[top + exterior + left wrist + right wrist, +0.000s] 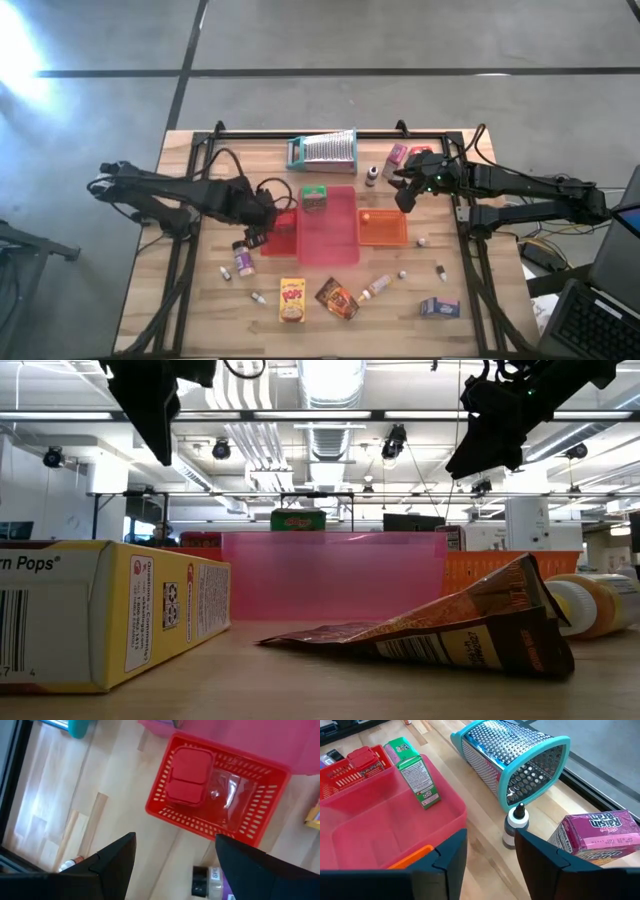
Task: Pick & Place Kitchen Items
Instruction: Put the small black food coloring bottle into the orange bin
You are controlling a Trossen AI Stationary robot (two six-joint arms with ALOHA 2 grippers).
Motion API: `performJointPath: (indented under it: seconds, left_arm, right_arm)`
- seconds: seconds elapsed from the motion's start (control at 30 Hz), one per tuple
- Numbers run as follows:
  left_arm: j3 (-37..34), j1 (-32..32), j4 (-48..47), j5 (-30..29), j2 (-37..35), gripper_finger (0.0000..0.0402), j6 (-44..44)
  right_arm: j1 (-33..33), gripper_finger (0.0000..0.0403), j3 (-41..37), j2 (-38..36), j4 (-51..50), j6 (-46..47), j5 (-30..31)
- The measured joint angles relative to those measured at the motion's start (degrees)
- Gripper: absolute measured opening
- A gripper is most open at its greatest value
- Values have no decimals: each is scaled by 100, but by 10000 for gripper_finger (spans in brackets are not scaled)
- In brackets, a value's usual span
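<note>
- High view: the left gripper (262,222) hangs over the red basket (283,232), its jaws apart and empty. The right gripper (404,192) hangs near the pink box (396,157) and the small dark-capped bottle (372,176), holding nothing. The pink tray (330,232) lies between the two grippers, with the green box (315,199) standing at its far end and the orange tray (384,229) just beside it. Only here do the yellow box (292,300), brown packet (337,298) and blue box (439,308) show together along the near edge.
- Low view: both grippers hang well above the table; yellow box (95,610) and brown packet (450,630) fill the foreground.
- Left wrist view: the jaws stand released. Ahead of them the red basket (250,815) holds a red box (187,776) and a clear wrapper, contents the high view hides. A spice jar (207,881) lies between the fingers.
- Right wrist view: the jaws are parted and empty. The small bottle (515,824) stands just ahead of the gap, the pink box (597,836) to one side, the metal grater (512,762) beyond, lying on its side.
</note>
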Motion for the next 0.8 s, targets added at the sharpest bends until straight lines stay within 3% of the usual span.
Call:
performJointPath:
  seconds: [0.33,0.8]
  left_arm:
    - [-2,-785,-160,-662,-2,277,-984]
    - [-13,-1103,-132,-806,-2,277,-1541]
  right_arm:
    - [-2,189,0,0,0,-2,-2]
    - [-2,210,0,0,0,-2,-2]
